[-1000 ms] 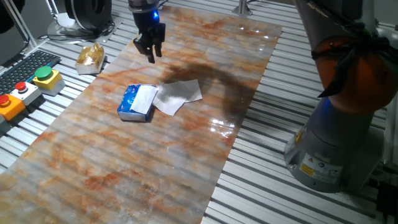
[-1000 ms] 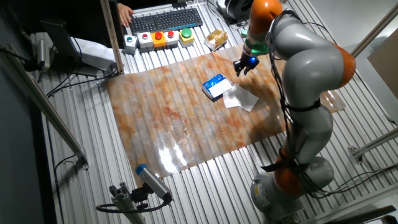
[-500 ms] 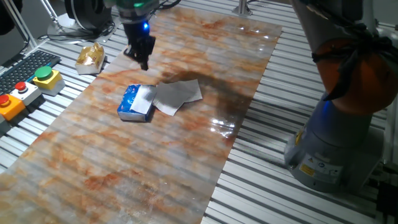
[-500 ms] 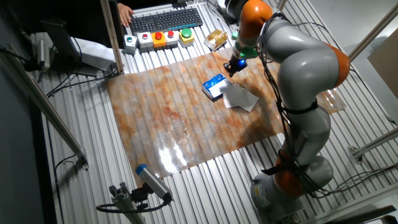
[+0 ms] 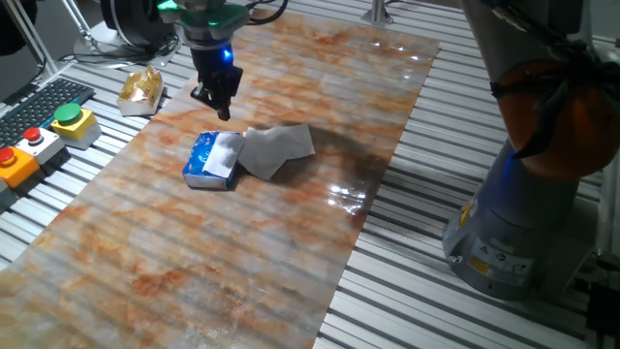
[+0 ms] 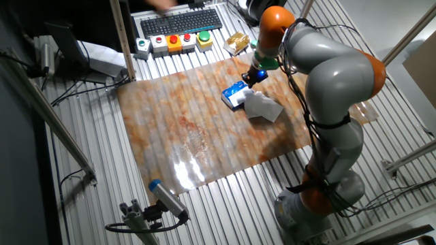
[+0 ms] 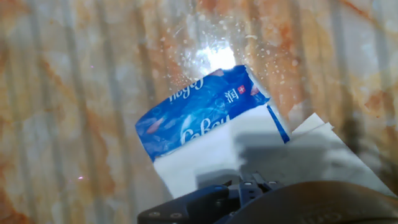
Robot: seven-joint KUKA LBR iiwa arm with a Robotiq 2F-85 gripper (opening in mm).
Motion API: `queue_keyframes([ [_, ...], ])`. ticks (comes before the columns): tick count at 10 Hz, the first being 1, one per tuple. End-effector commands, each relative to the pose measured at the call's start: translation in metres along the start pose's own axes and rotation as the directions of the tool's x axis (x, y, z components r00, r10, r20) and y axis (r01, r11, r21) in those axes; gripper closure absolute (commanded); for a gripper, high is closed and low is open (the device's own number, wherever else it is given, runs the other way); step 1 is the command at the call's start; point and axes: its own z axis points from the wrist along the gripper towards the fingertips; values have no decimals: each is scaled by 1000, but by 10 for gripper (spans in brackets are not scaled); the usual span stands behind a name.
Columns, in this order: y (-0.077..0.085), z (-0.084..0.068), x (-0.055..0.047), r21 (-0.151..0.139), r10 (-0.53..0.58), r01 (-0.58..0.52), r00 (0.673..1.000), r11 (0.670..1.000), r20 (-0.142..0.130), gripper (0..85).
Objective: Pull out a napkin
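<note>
A white napkin [image 5: 278, 147] lies creased and flat on the marbled table, touching the right side of the blue-and-white tissue packet [image 5: 205, 162]. Both also show in the other fixed view, the napkin [image 6: 263, 108] and the packet [image 6: 234, 94]. In the hand view the packet [image 7: 196, 112] fills the middle, with white tissue at its open end and the napkin [image 7: 323, 152] to the right. My gripper [image 5: 219, 107] hangs just above and behind the packet, holding nothing. Its fingers are closed. It also shows in the other fixed view [image 6: 253, 75].
A crumpled gold foil wrapper [image 5: 141, 87] lies off the table's left edge. Button boxes [image 5: 68, 122] and a keyboard [image 6: 180, 20] stand to the left. The arm's base [image 5: 523, 223] is at the right, beyond the table's edge.
My gripper has moved left and down toward the packet and has turned about its axis. The napkin and the packet have not moved.
</note>
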Motion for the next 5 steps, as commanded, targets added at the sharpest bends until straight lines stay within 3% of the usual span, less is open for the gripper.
queue_keyframes([
  [1,0,0,2,0,7,-7,1000,1000,3,850],
  [2,0,1,5,15,28,-29,999,999,18,850],
  [5,-5,4,9,21,60,-60,998,998,9,850],
])
